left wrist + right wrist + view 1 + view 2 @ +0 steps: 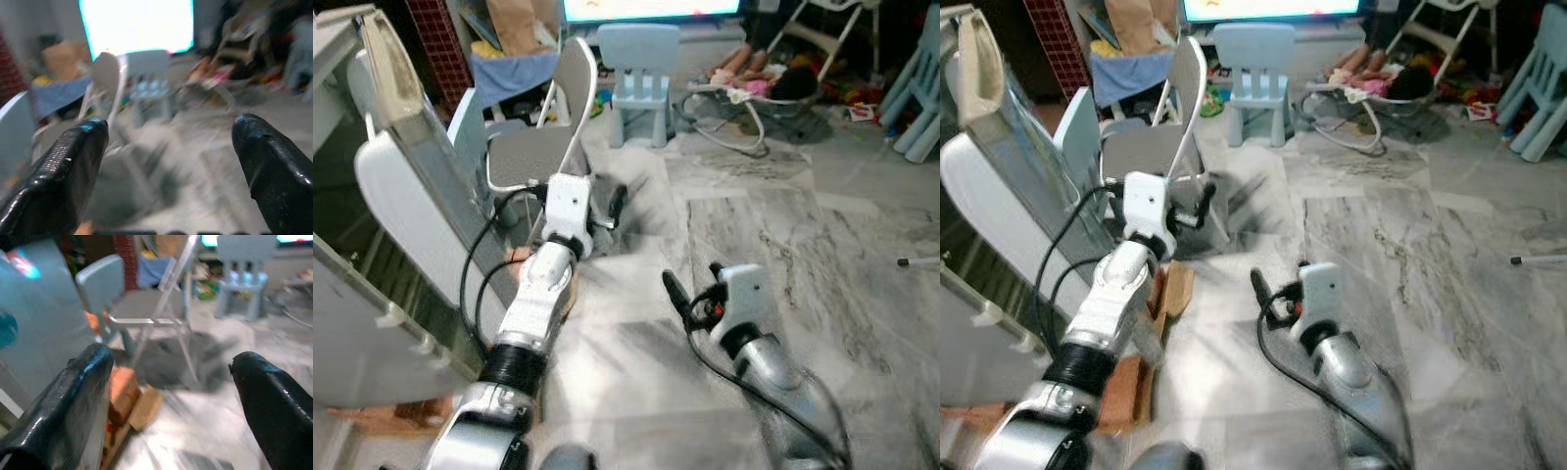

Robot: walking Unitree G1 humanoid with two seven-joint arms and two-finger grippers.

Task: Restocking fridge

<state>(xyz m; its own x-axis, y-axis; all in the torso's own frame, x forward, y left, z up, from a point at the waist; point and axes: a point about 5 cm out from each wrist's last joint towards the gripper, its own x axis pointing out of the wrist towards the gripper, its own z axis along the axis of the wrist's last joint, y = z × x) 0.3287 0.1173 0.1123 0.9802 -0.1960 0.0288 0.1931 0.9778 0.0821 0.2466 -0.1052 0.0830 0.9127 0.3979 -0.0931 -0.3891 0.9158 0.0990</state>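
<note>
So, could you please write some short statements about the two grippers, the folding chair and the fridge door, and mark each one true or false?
1. Both grippers are open and hold nothing. True: the left gripper and the right gripper each show two fingers set wide apart with nothing held between them.
2. The grey folding chair lies tipped over on the floor. False: it stands upright.
3. The fridge door stands open on the robot's left. True.
4. The small light blue chair stands on the folding chair's seat. False: it stands on the marble floor farther back.
</note>
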